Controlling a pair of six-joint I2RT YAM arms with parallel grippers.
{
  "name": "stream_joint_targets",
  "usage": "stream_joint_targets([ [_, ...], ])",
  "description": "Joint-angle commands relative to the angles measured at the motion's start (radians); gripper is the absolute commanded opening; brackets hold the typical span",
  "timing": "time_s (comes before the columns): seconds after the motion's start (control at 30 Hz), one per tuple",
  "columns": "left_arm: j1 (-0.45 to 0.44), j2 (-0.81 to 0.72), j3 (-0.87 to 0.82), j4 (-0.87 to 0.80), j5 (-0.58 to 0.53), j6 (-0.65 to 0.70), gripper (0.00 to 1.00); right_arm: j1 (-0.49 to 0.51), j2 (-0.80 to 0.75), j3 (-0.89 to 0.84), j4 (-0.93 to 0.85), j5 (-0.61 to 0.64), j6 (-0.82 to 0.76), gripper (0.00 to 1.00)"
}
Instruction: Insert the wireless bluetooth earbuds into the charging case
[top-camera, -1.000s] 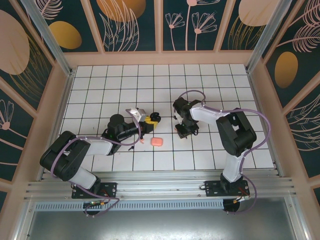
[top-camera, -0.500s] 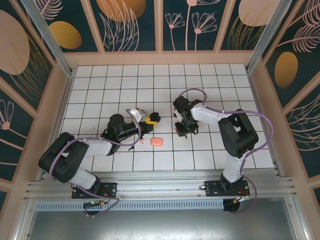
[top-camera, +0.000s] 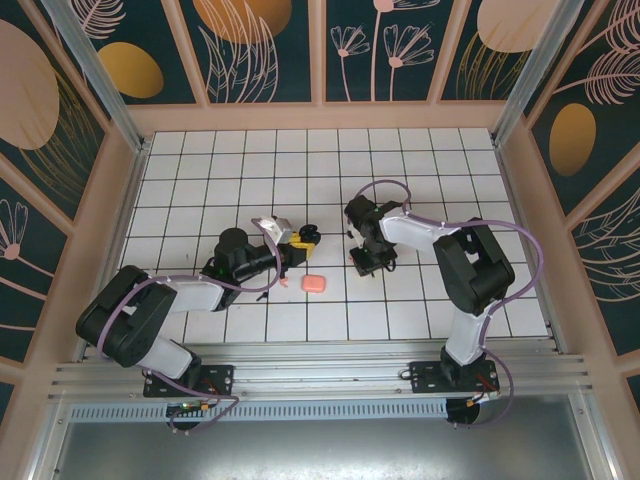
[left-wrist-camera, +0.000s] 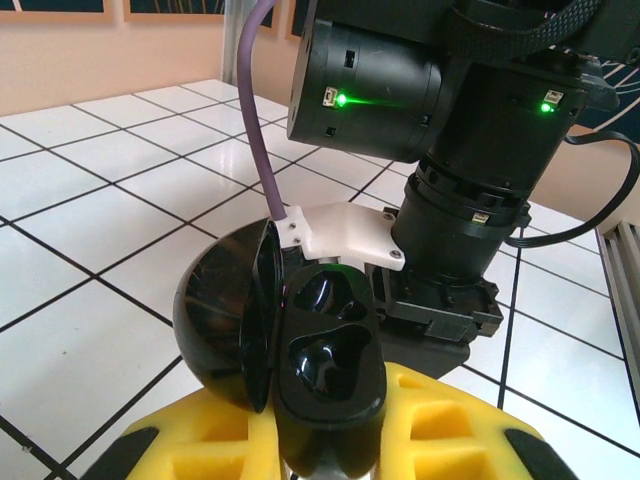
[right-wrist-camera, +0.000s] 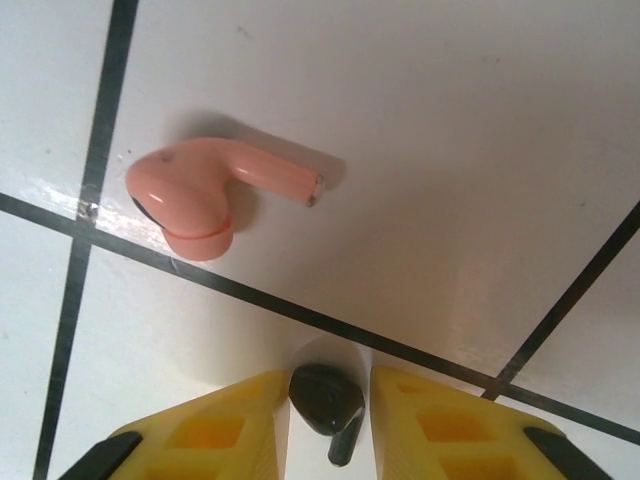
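My left gripper (top-camera: 296, 243) (left-wrist-camera: 330, 445) is shut on the black charging case (left-wrist-camera: 330, 350) (top-camera: 308, 235). The case's lid (left-wrist-camera: 225, 310) stands open to the left, and both glossy wells are empty. My right gripper (top-camera: 362, 262) (right-wrist-camera: 328, 410) is down at the tile, its yellow fingers (right-wrist-camera: 210, 430) close on either side of a black earbud (right-wrist-camera: 325, 398) with the stem pointing toward the camera. A pink earbud (right-wrist-camera: 195, 195) lies loose on the tile just beyond the fingertips, beside a black grid line.
A closed pink case (top-camera: 314, 284) lies on the tiles between the two grippers, nearer the front edge. In the left wrist view the right arm's wrist (left-wrist-camera: 460, 150) hangs close behind the black case. Peach walls (top-camera: 110, 230) ring the tiled table.
The right wrist has shifted very slightly over the same tile. The left arm and the black case have stayed where they were.
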Motion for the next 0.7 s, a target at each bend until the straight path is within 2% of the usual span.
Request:
stream_joint_targets([
  [0.0, -0.006, -0.018, 0.008, 0.004, 0.001, 0.019, 0.07, 0.008, 0.020, -0.016, -0.025, 0.022, 0.003, 0.26],
  [0.33, -0.005, -0.009, 0.015, 0.003, 0.003, 0.020, 0.07, 0.003, -0.059, -0.054, 0.067, 0.014, 0.032, 0.22],
  [0.67, -0.006, 0.038, 0.033, 0.103, 0.031, -0.049, 0.06, -0.012, -0.340, -0.121, 0.330, -0.047, 0.124, 0.20],
])
